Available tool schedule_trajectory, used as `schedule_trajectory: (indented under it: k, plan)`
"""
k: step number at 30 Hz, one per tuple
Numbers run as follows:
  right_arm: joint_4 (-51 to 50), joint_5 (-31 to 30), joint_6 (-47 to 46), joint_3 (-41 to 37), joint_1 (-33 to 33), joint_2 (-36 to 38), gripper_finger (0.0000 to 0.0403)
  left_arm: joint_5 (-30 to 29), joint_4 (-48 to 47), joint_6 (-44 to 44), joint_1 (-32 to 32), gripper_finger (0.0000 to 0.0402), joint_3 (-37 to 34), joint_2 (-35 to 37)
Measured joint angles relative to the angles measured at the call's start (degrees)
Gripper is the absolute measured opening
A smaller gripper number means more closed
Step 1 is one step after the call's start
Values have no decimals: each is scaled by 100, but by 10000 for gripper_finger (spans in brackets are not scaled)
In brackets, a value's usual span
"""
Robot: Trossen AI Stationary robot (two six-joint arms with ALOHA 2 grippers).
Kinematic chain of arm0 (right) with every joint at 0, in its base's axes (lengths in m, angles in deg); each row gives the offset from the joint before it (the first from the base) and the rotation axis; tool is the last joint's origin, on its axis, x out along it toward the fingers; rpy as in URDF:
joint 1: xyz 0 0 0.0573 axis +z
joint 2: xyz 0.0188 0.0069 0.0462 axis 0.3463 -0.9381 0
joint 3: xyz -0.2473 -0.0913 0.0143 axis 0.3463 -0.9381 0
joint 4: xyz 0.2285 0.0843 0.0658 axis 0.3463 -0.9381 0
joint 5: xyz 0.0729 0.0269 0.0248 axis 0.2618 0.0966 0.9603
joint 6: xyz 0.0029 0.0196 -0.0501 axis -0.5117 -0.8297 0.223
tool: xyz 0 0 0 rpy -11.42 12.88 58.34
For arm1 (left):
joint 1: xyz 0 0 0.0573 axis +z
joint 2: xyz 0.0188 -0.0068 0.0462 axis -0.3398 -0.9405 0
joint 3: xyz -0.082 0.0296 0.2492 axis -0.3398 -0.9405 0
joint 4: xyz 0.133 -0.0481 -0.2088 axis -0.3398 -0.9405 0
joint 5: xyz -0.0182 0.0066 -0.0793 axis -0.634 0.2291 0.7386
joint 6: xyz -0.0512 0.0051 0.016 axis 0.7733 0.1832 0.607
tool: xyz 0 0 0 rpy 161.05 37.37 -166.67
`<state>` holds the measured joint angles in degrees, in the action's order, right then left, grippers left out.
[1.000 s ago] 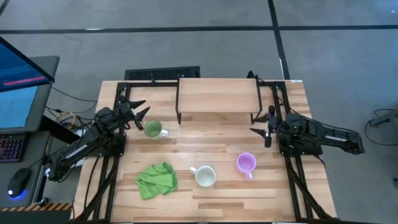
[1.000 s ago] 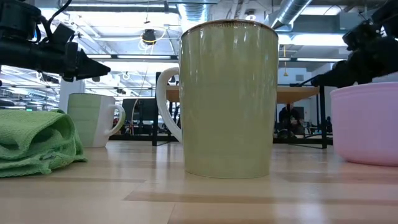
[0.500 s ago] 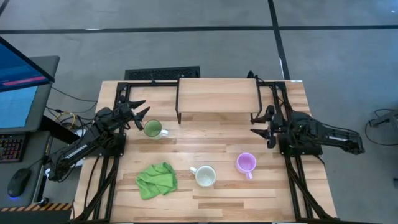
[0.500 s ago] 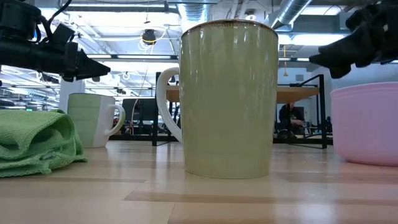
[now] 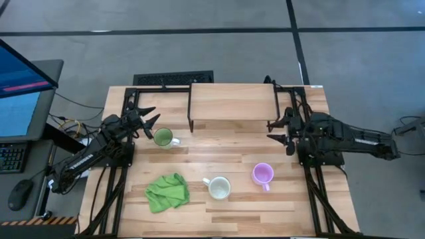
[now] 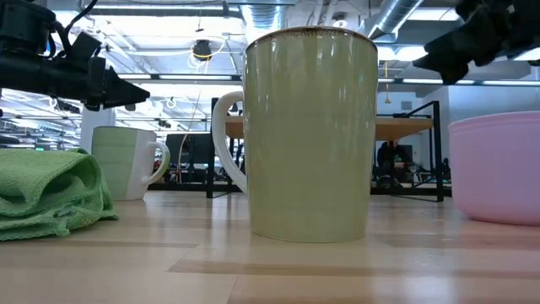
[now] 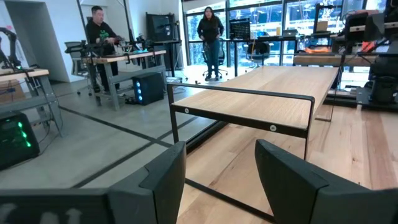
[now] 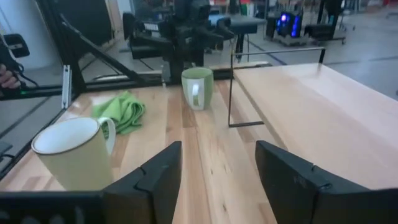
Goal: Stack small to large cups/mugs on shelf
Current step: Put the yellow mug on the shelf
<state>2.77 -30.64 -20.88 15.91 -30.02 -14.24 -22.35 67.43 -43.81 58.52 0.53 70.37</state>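
Your 3 mugs sit on the counter (image 5: 232, 206): purple mug (image 5: 263, 174), cream mug (image 5: 219, 188), green mug (image 5: 163, 138); the shelf (image 5: 232, 101) is bare. Both pincers gape empty, left pincer (image 5: 149, 123) beside the green mug, right pincer (image 5: 277, 131) by the shelf.

High cam straight down, low cam at tabletop level, wrist cams forward, all share shelf (image 5: 233, 101)
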Motion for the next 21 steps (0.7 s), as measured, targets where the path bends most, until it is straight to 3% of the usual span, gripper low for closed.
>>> schedule_trajectory:
  k: [8, 21]
  plan:
    - [-227, 189, 2, 1234, 95, -1503, 225, 0, 1, 1, -1, 185, 0, 1]
    - [-1114, 263, -2, 3505, 1108, -4105, 225, -63, -5, 0, -2, 185, 0, 2]
